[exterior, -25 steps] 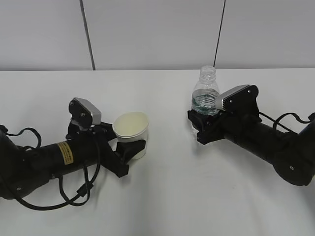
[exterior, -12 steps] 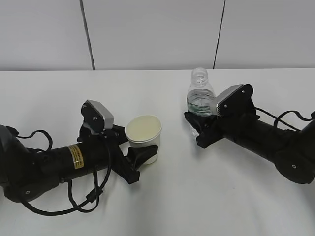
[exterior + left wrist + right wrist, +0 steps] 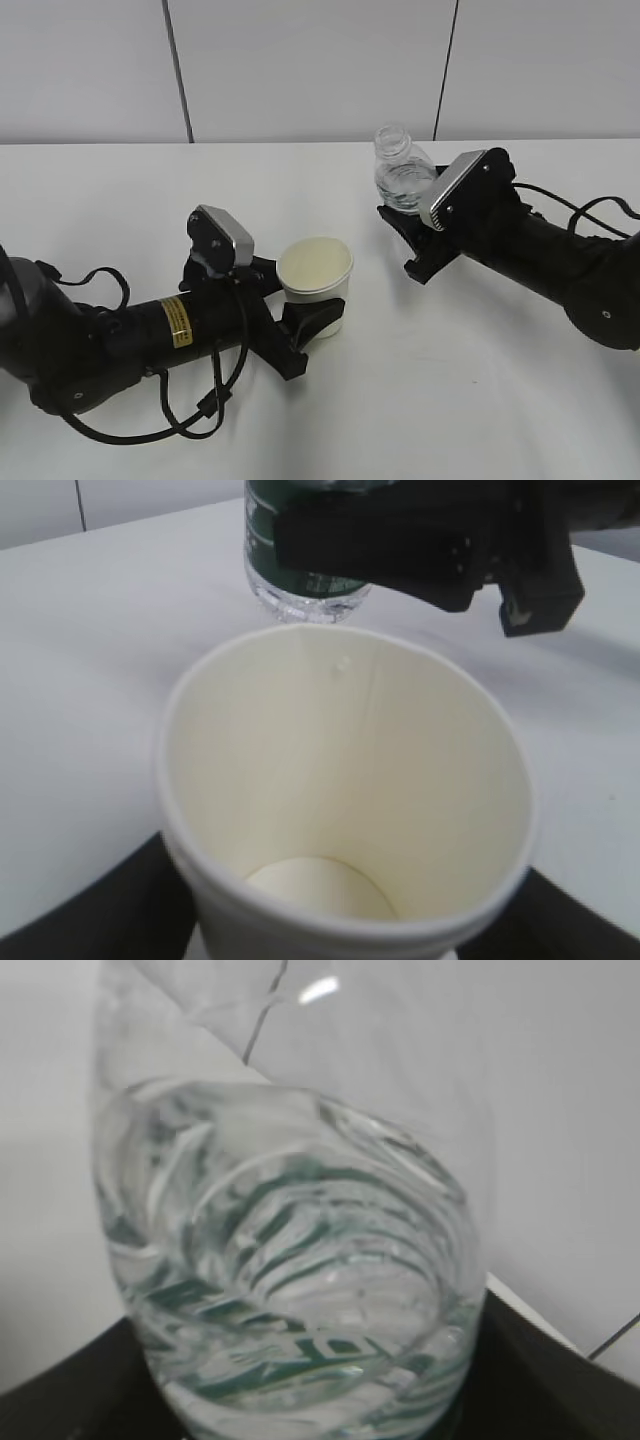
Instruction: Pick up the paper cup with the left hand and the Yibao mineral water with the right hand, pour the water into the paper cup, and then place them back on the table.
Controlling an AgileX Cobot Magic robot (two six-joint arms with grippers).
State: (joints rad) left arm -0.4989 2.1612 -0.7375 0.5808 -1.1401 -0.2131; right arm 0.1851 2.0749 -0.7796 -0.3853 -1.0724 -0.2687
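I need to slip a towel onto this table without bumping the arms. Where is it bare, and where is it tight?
Bare: the table behind the left hand up to the wall, and the front patch right of the paper cup, below the right hand. Tight: the gap between cup and Yibao mineral water.

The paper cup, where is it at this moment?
In the exterior view the paper cup sits centre-left, held by the left hand, left of and below the tilted Yibao mineral water.

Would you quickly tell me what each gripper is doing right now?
Left gripper: closed on the paper cup, which is empty inside.
Right gripper: closed on the Yibao mineral water, tilted toward the cup.
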